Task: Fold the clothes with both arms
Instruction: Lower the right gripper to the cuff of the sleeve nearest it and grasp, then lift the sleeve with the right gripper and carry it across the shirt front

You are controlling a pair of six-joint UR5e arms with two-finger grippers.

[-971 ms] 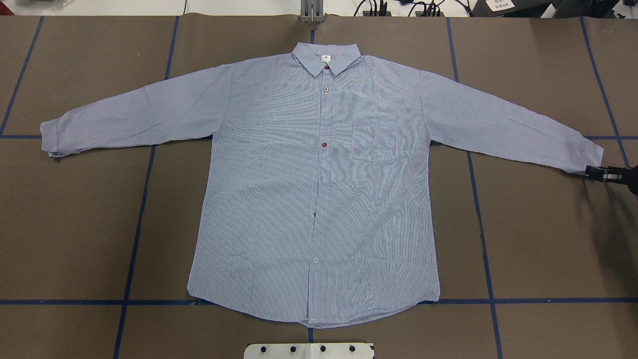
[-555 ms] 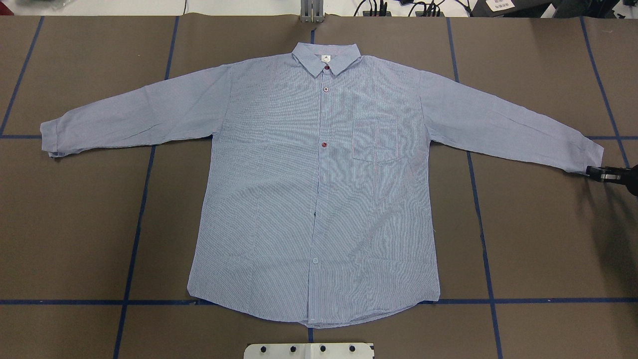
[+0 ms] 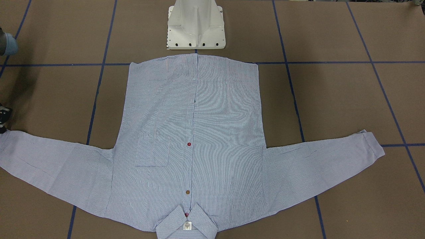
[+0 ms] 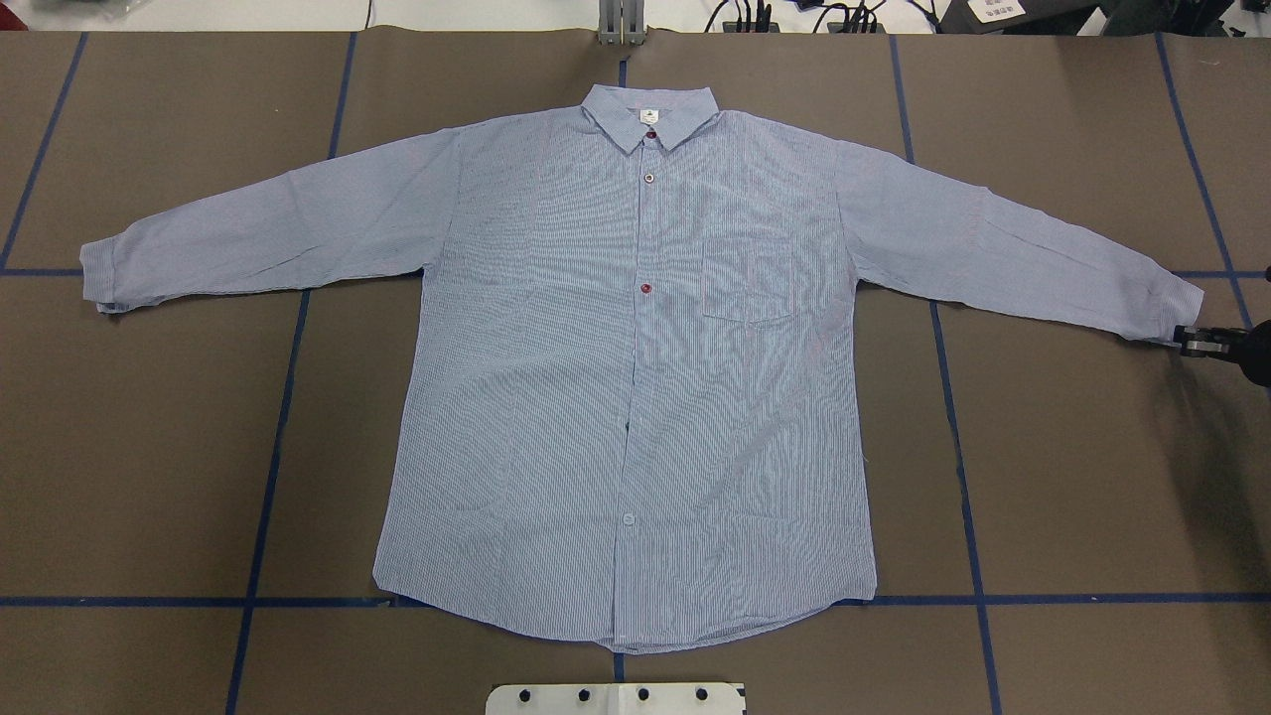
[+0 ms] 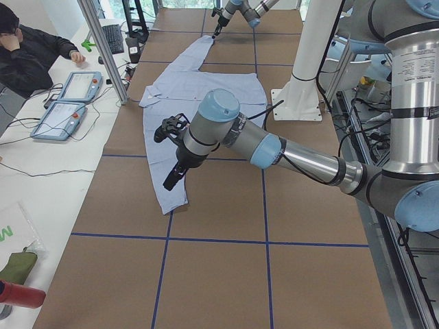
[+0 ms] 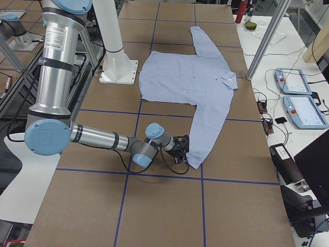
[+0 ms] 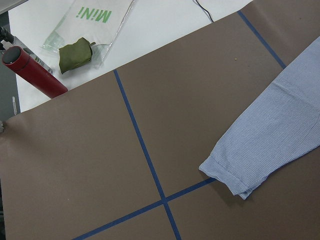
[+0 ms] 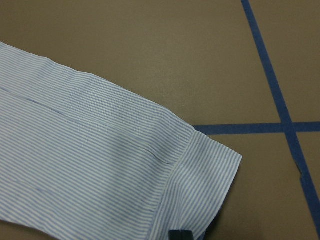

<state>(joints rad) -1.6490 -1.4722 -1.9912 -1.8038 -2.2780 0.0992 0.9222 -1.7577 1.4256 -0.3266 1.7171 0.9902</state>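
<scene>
The light-blue striped shirt [image 4: 635, 397] lies flat and face up on the brown table, sleeves spread and collar at the far side; it also shows in the front view [image 3: 192, 132]. My right gripper [image 4: 1192, 341] sits low at the end of the shirt's right cuff [image 8: 200, 190]. One dark fingertip [image 8: 180, 235] rests on the cuff's corner, and the gripper looks shut on it. My left gripper [image 5: 173, 177] hovers high beyond the left sleeve's cuff [image 7: 235, 175]. I cannot tell whether it is open or shut, and its fingers do not show in the left wrist view.
The white pedestal base [image 3: 196, 26] stands just behind the shirt's hem. Blue tape lines cross the table. Past the table's far edge, near its left end, lie a red bottle [image 7: 30, 72] and a bagged green item [image 7: 75, 55]. A seated person [image 5: 27, 48] and teach pendants [image 5: 68, 103] are at the far side.
My right gripper has shifted slightly outward and away with the cuff. The right sleeve is drawn a little tauter and shows new creases. The rest of the shirt has not moved.
</scene>
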